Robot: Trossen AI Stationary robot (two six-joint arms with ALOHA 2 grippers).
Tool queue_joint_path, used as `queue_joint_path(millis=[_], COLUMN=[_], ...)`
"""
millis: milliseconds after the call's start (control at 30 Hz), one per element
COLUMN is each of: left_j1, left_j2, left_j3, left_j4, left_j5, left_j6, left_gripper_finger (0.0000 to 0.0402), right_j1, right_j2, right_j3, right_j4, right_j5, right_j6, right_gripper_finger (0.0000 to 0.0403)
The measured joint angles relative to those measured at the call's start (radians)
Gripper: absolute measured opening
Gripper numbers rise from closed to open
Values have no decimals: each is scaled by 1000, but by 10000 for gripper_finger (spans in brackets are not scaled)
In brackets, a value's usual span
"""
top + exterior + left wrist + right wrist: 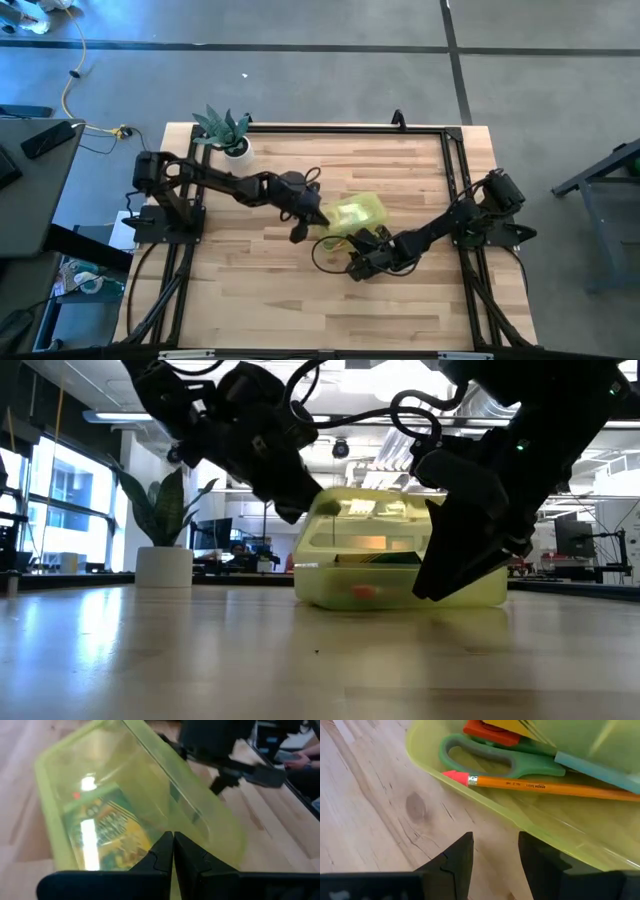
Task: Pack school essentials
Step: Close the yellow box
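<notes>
Wooden table (260, 270) under a big open workroom, a potted plant (228, 130) at its far left corner, and both arms are crowded over the translucent yellow-green case (357, 213) in the middle. On the left, the left gripper (173, 851) has its fingers pressed together with nothing between them, tips right against the half-lowered lid (165, 785); through the plastic just beyond them lies the crayon box (107, 827). Over to the right, the right gripper (495, 851) hovers with its fingers narrowly apart and empty, just short of the case's near wall. Beyond those fingers, inside the case, sit the green-handled scissors (495, 762), an orange pencil (545, 786) with its pink eraser end, a small red eraser (485, 731) and a teal edge, likely the notepad (595, 766). Looks like the packing is nearly all done: nothing loose shows on the table, and what remains is likely pushing the lid fully down and latching it.
</notes>
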Motion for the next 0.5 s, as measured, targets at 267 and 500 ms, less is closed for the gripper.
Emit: queue_joint_path(millis=[267,500], left_j1=[-55,-53], left_j2=[10,88], left_j3=[1,0], left_j4=[-20,-13], left_j5=[-101,-115], left_j6=[-44,-98], left_gripper_finger=[5,5], right_j1=[0,0], right_j2=[0,0], right_j3=[0,0], right_j4=[3,9], right_j5=[0,0], right_j6=[30,37], right_gripper_finger=[148,148])
